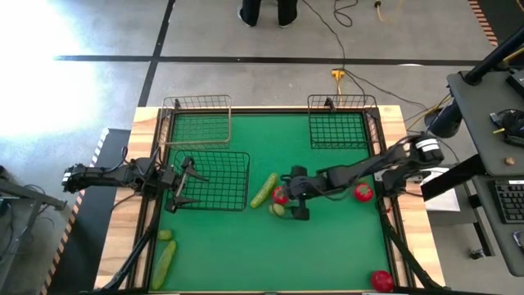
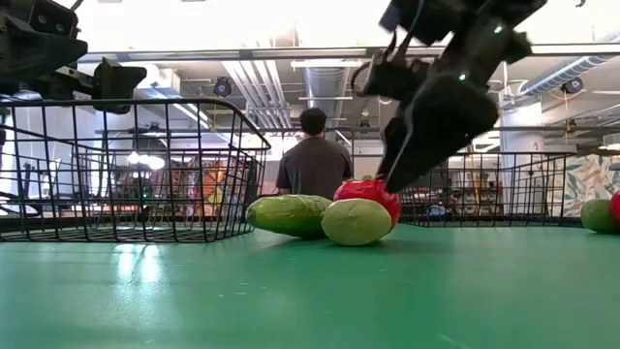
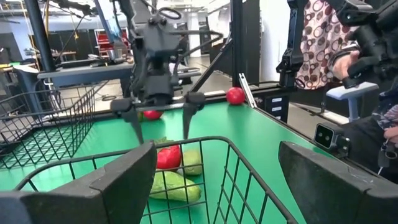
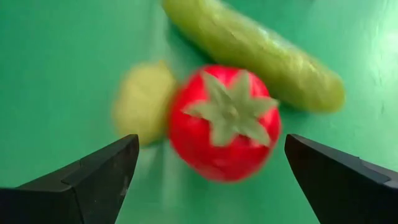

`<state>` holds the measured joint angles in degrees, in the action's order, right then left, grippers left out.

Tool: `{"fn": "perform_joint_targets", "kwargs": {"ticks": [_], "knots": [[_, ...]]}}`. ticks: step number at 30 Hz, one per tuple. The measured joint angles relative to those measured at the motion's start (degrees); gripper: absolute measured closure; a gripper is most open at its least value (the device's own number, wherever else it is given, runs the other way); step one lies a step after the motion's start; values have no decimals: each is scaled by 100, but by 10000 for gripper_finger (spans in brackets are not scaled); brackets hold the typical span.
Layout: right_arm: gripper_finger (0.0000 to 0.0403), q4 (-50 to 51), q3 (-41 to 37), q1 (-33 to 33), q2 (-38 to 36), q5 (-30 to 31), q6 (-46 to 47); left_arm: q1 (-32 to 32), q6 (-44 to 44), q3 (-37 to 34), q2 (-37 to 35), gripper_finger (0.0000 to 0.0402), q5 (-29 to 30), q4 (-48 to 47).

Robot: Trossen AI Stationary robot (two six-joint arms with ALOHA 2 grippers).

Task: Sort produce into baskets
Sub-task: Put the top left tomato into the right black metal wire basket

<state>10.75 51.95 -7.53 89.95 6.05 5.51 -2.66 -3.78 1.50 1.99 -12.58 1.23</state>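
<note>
A red tomato (image 1: 281, 195) with a green top (image 4: 231, 111) lies mid-table against a lime (image 1: 278, 210) and a long cucumber (image 1: 264, 190). My right gripper (image 1: 295, 197) hangs open above it, pointing down, one finger on either side (image 4: 211, 140). In the low view its fingers (image 2: 397, 170) come down just behind the tomato (image 2: 368, 194). My left gripper (image 1: 184, 184) is open at the left rim of the black basket (image 1: 214, 180), and the rim wire shows between its fingers (image 3: 217, 149). A tan basket (image 1: 196, 115) and a second black basket (image 1: 340, 124) stand at the far edge.
A second tomato (image 1: 363, 192) lies right of my right gripper and a third (image 1: 381, 280) at the near right corner. A cucumber (image 1: 164, 264) and a lime (image 1: 166, 235) lie near left. A person (image 2: 313, 160) stands beyond the far edge.
</note>
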Motion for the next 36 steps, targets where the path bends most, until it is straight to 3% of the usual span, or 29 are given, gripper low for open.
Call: {"fn": "perform_joint_targets", "kwargs": {"ticks": [17, 23, 30, 34, 36], "knots": [[7, -286, 119, 194, 779, 13, 181, 1, 1, 0, 7, 83, 0, -2], [13, -559, 119, 194, 809, 443, 421, 0, -1, 0, 7, 83, 0, -2], [71, -518, 119, 262, 689, 598, 933, 1, -1, 0, 7, 83, 0, 0], [121, -363, 119, 342, 228, 596, 1039, 1, 0, 0, 7, 83, 0, 2], [123, 20, 182, 449, -126, 610, 1037, 2, -1, 0, 7, 83, 0, 2]]}}
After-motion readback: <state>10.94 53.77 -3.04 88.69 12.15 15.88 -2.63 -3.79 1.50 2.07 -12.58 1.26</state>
